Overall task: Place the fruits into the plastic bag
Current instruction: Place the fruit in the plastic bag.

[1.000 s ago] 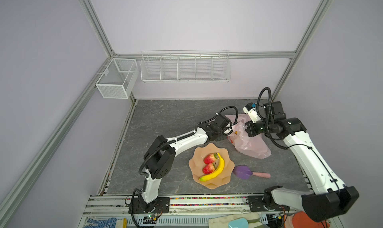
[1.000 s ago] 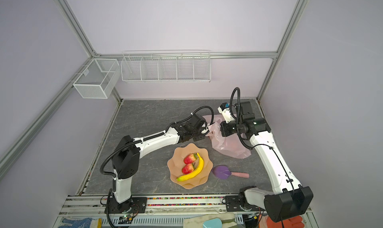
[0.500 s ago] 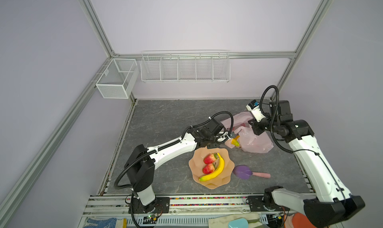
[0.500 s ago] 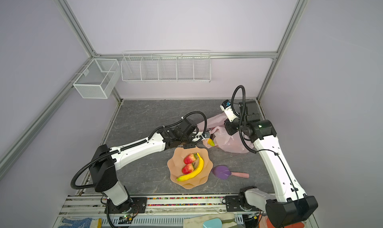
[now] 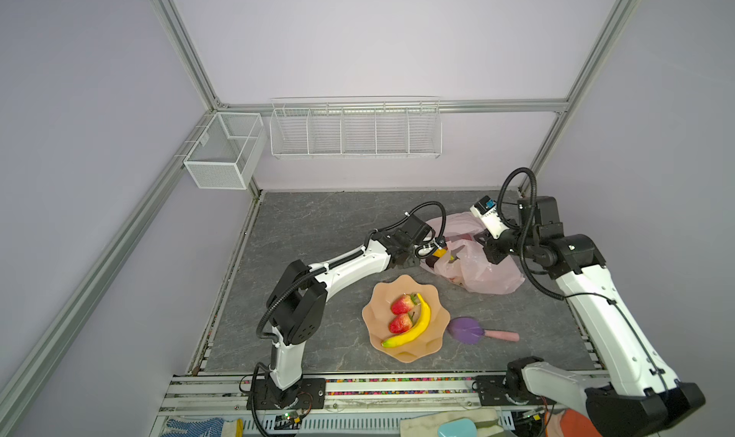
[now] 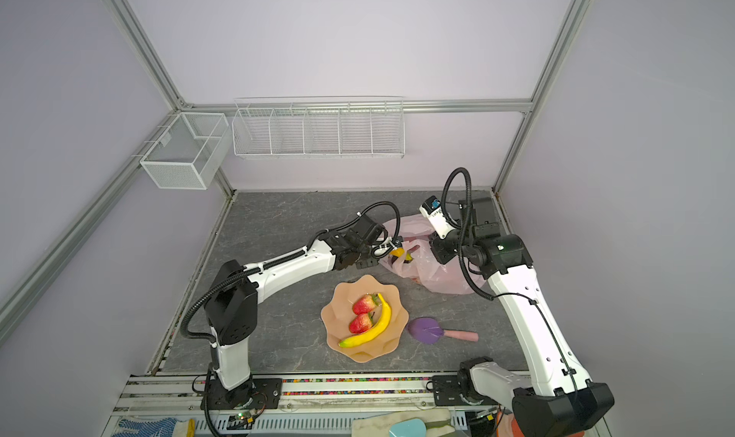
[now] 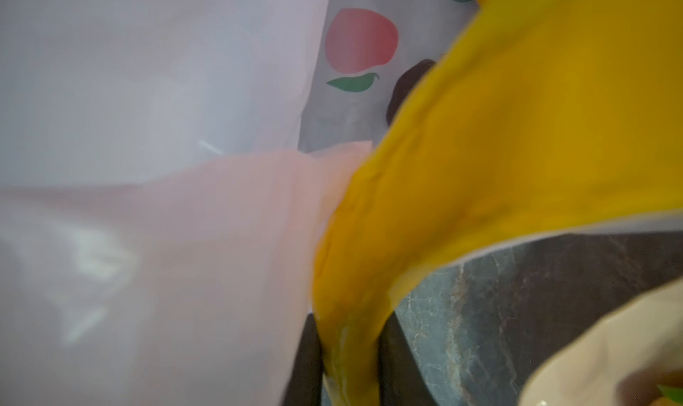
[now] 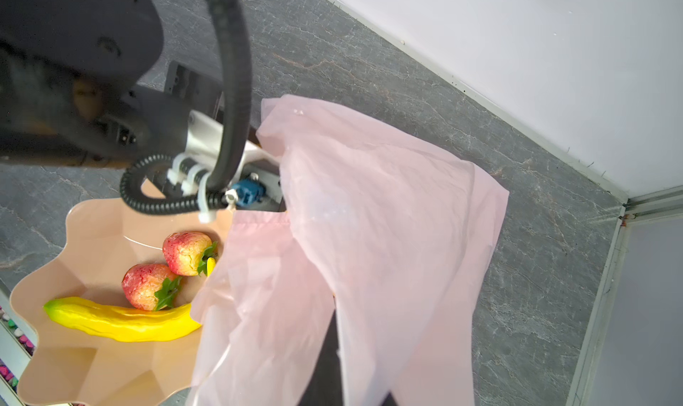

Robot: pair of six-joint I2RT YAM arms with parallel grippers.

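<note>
The thin, translucent pale pink plastic bag (image 5: 491, 282) lies crumpled on the grey marbled surface (image 5: 318, 224) towards the back right, its mouth turned to the left arm. The right gripper (image 5: 482, 243) is clamped tight on the bag's upper edge and holds it raised; in the right wrist view the pink film (image 8: 388, 238) hangs from it. The left gripper (image 5: 435, 249) sits at the bag's mouth, closed narrow on the thin end of a yellow toy banana (image 5: 440, 252). In the left wrist view its dark fingers (image 7: 305, 371) pinch that fruit (image 7: 499, 127), which reaches past the bag's edge towards printed red fruit pictures. A dark brown shape (image 7: 408, 86) shows beyond it inside the bag; I cannot tell what it is.

Just in front of the bag stands a peach scalloped plastic bowl (image 5: 401, 355), holding a second yellow banana (image 5: 415, 327) curved around two red toy strawberries (image 5: 402, 304). Just beside the bowl, on its right, lies a purple leaf-shaped paddle (image 5: 465, 329) with a pink handle. The left arm (image 5: 350, 266) stretches across the surface behind the bowl. On the walls hang a white mesh box (image 5: 222, 152) and a white wire rack (image 5: 354, 131).

I count one bag, one bowl, two bananas, two strawberries, one paddle, two wall baskets
</note>
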